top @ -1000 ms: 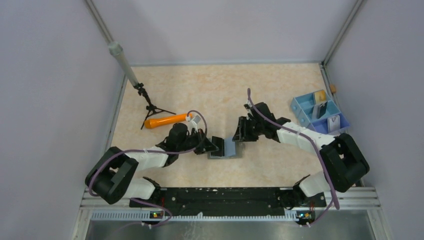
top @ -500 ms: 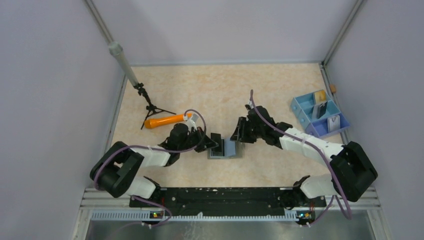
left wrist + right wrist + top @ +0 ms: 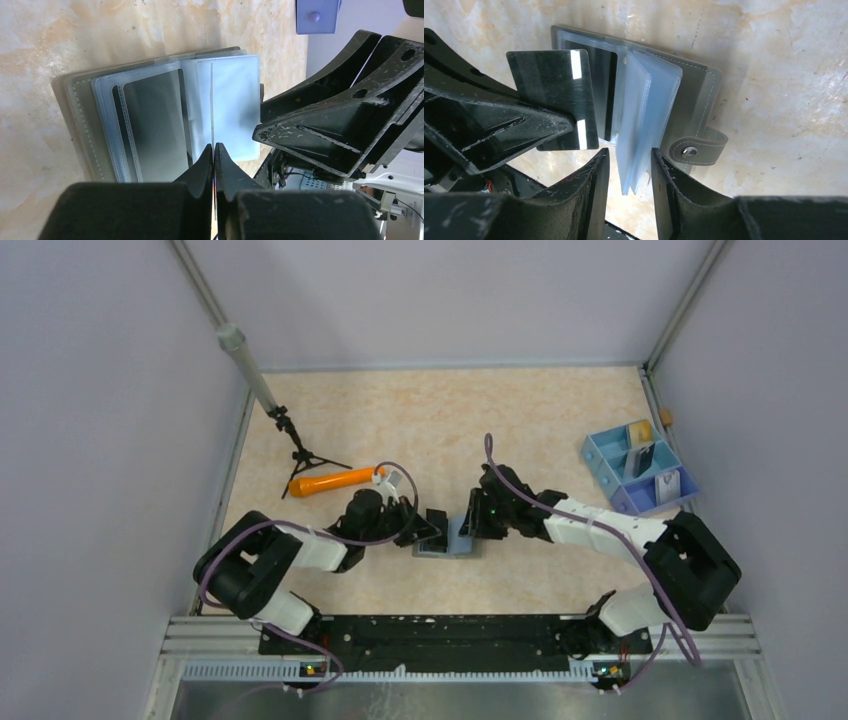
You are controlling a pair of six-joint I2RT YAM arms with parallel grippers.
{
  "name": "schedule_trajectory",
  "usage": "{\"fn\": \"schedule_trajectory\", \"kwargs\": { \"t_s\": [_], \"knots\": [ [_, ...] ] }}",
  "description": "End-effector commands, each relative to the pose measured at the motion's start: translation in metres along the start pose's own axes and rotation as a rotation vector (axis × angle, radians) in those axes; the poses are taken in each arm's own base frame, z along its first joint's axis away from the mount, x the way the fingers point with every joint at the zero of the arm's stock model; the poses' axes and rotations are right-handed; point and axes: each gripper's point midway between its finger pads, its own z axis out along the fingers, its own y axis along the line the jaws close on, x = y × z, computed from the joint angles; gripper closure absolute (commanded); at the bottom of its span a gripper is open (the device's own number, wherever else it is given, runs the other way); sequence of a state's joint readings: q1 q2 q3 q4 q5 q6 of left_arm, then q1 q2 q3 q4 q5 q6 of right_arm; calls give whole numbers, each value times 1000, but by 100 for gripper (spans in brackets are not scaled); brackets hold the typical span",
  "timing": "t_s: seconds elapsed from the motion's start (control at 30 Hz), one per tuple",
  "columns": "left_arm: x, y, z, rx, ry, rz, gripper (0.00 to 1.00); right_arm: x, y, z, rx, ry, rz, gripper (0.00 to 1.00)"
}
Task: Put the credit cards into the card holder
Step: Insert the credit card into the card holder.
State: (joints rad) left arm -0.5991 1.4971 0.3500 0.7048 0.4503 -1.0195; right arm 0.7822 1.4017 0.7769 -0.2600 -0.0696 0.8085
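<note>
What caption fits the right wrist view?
Left gripper holds black card at open card holder; right gripper straddles its sleeves.

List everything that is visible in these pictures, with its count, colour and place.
card holder: 1, grey with light blue sleeves, open at table centre
credit card: 1, black, held over the holder
compartment tray: 1, blue and lilac, right table edge
carrot-shaped stick: 1, orange, left of centre
small tripod: 1, black, behind the stick
left gripper: 1, black, shut on the card
right gripper: 1, black, open around the sleeves
</note>
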Motion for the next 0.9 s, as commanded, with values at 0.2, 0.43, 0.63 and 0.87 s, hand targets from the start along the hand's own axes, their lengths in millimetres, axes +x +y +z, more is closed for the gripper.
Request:
{"fn": "schedule_trajectory", "kwargs": {
  "t_s": [0.2,0.43,0.63,0.87],
  "knots": [
    [3,-2,12,36,-11,25,100,6,-22,12,134,-13,4,75],
    [8,9,15,16,3,26,100,13,-34,19,173,2,11,94],
    [11,12,20,26,21,28,100,19,-44,27,209,22,15,100],
    [16,19,23,15,45,16,100,21,-49,30,232,28,15,100]
  ]
}}
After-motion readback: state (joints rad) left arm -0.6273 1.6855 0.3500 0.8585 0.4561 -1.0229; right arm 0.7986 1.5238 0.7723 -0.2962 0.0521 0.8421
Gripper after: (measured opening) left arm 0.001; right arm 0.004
